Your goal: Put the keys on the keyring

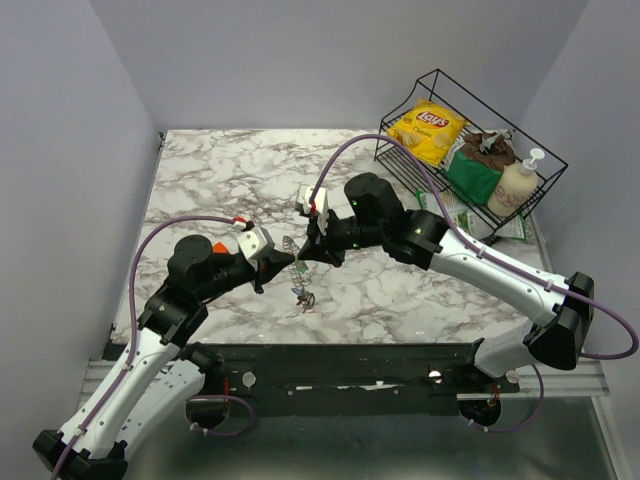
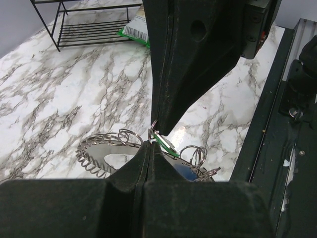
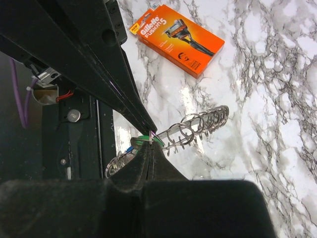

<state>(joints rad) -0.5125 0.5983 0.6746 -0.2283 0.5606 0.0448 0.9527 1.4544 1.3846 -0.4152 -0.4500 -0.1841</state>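
The keyring is a silvery coiled loop held well above the marble table; it also shows in the right wrist view and the top view. The green key hangs near its middle, with a blue key and small split rings below; they dangle in the top view. My left gripper is shut near the keyring's middle. My right gripper is shut on the small ring by the green key. Both tips meet at one spot.
An orange razor box lies on the table near the left arm. A black wire basket at the back right holds a yellow chips bag, a green pack and a soap bottle. The black front rail is close below.
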